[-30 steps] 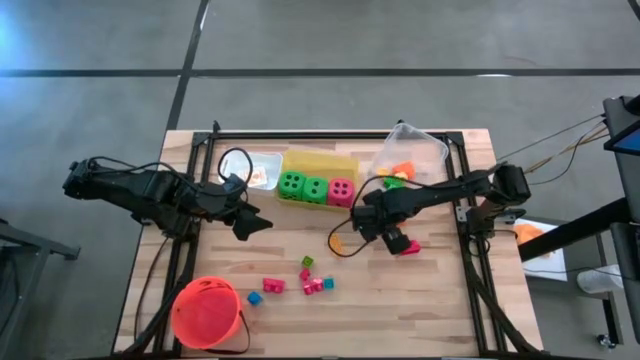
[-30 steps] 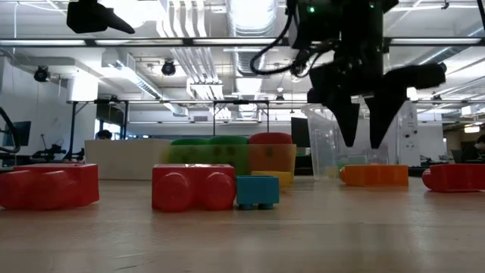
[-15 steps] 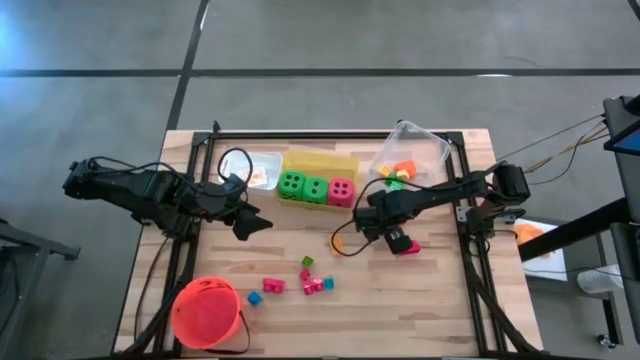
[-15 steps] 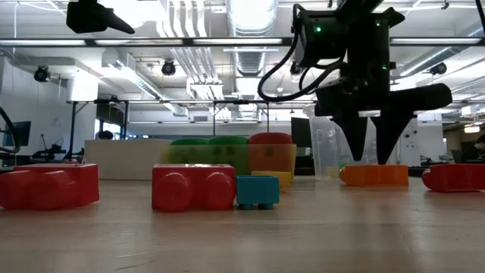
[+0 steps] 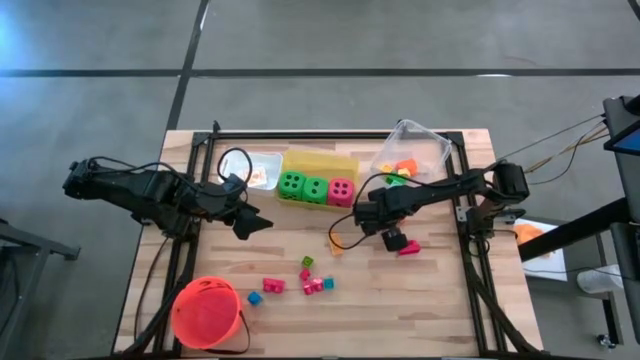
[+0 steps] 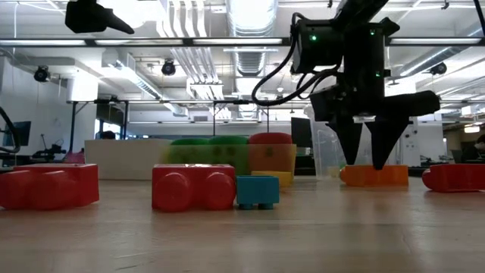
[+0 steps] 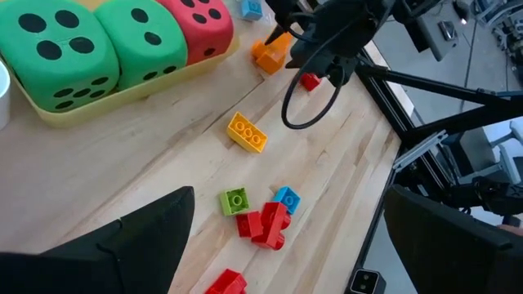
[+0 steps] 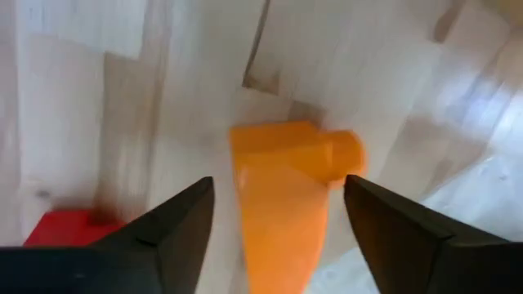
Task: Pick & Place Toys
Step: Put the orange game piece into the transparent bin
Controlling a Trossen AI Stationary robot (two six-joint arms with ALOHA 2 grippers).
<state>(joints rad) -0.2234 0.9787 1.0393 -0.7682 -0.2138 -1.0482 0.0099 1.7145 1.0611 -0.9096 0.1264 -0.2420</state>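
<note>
Right gripper (image 6: 369, 155) poised over the orange wedge (image 8: 288, 196), which lies on the table beside a red block (image 5: 408, 246), and here's the danger: the sloped faces could let it squirt sideways as the fingers pinch, or a fingertip could catch the block. Fingers spread wide, straddling the wedge, holding nothing. Left gripper (image 5: 250, 224) waits mid-table, open and empty.

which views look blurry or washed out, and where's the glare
Right wrist view: the orange wedge between the right tool fingers is soft and out of focus, and the wood around it is washed pale. Low view: ceiling lights glare, leaving the arm a dark silhouette. High view: evenly lit and sharp.
</note>
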